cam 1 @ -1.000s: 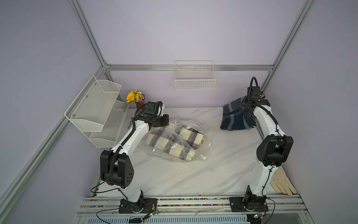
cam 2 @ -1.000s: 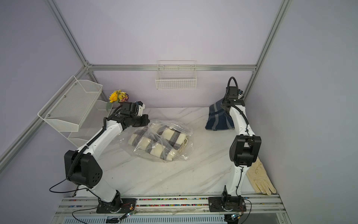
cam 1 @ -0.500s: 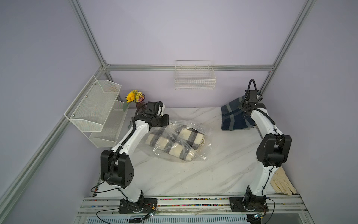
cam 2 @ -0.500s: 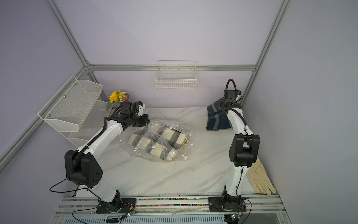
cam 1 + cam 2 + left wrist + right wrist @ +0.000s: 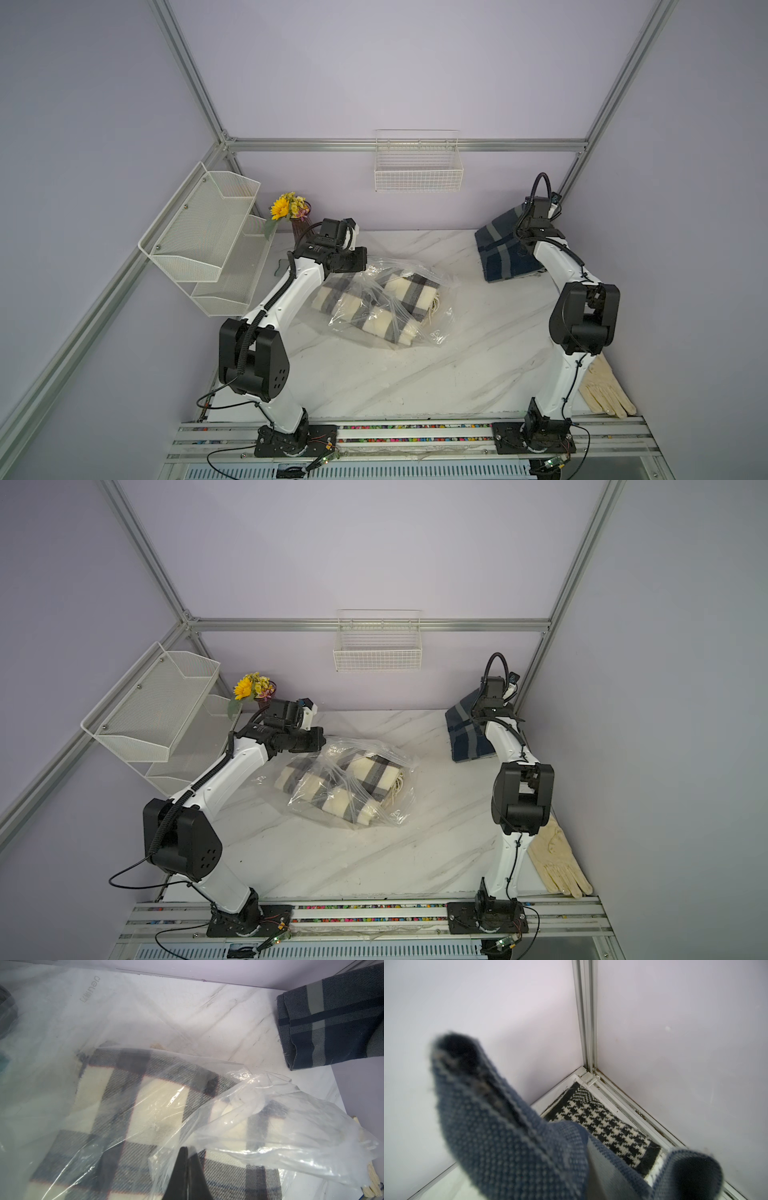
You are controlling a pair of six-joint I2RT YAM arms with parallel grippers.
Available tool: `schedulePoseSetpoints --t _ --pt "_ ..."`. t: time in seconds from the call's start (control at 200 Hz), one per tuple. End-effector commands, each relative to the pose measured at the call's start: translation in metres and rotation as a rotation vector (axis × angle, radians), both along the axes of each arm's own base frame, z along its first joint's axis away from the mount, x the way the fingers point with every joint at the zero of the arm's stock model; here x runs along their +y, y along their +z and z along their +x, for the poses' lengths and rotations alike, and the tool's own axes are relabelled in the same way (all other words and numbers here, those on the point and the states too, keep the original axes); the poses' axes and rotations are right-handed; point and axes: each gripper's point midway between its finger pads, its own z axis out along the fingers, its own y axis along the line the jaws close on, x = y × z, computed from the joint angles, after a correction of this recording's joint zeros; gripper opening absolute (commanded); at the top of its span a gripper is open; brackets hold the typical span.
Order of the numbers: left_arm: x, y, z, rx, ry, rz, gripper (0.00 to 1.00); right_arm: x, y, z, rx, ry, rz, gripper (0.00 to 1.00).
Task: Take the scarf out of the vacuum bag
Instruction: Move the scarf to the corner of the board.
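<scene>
Marble-look white table (image 5: 478, 365) with grey veins fills the lower middle of both top views. Crumpled on it, left of the middle, lies the vacuum bag (image 5: 386, 307): clear, crinkly, shiny film with faint grey print I can't read. Inside it sits a folded cream-and-grey plaid scarf (image 5: 158, 1105), woolly twill with fringe at its right end, its edges fogged by the plastic.

Back right, a navy plaid scarf (image 5: 505, 249) is out of the bag. Its lower end is on the table and its upper end is raised at the right gripper (image 5: 530, 230), which is clamped on it. That wrist view is mostly blurry blue knit, fingers buried. Under it, a black-and-white houndstooth knit (image 5: 600, 1124) sits in the corner, partly covered. Cream glove (image 5: 602, 390) at the front right edge, part behind the arm.

Left gripper (image 5: 186, 1167): black tips pressed together, pinching the bag's film.
</scene>
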Motion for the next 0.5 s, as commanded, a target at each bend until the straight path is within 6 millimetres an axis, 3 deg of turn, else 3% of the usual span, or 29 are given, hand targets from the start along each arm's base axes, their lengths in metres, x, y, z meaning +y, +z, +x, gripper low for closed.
schedulePoseSetpoints --t 0.0,0.09,0.125,0.2,0.285,0.495 --pt "-0.012 0.021 0.004 -0.091 -0.050 0.002 0.00 -0.022 0.002 0.009 -0.058 -0.058 -0.016 0.00" --pt "-0.018 0.028 0.001 -0.113 -0.072 0.000 0.00 -0.029 -0.012 0.010 -0.040 -0.068 0.004 0.00" --pt "-0.020 0.030 0.000 -0.121 -0.078 0.002 0.00 -0.032 -0.018 0.010 -0.030 -0.072 0.020 0.14" --pt "-0.025 0.036 -0.004 -0.137 -0.096 0.004 0.00 -0.038 -0.024 0.011 -0.016 -0.094 0.031 0.66" --pt "-0.031 0.042 -0.009 -0.154 -0.115 0.002 0.00 -0.039 -0.024 0.012 0.002 -0.096 0.031 0.96" --pt "-0.043 0.060 -0.025 -0.198 -0.153 -0.009 0.00 -0.034 -0.009 0.009 -0.014 -0.077 0.057 0.97"
